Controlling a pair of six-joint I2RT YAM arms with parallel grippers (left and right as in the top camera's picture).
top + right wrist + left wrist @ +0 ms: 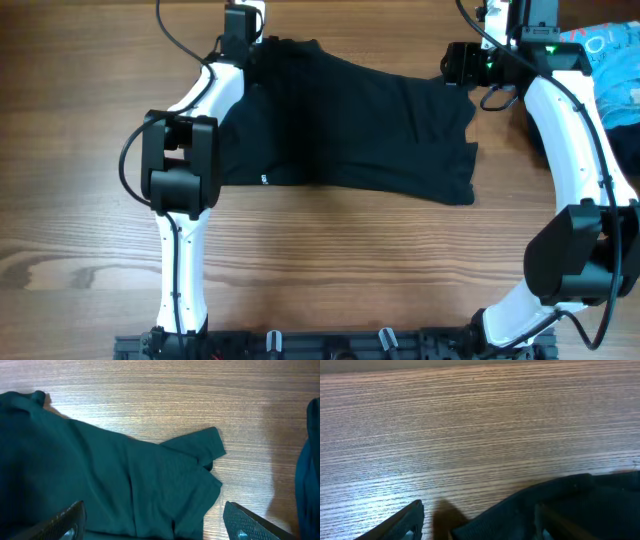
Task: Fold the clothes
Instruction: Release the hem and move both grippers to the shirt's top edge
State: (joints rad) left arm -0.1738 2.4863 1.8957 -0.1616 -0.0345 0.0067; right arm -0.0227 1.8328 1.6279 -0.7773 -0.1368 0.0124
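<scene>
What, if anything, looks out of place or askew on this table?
The black T-shirt lies skewed across the table, its right-hand edge creased into overlapping flaps. Nothing looks spilled or damaged.

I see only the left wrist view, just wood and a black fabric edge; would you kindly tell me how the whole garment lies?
Observer: The black T-shirt lies spread wide across the far half of the table.
Operator: Thank you. And where is the other arm working?
Observer: The right gripper, jaws open, is above the shirt's right end, near a sleeve.
</scene>
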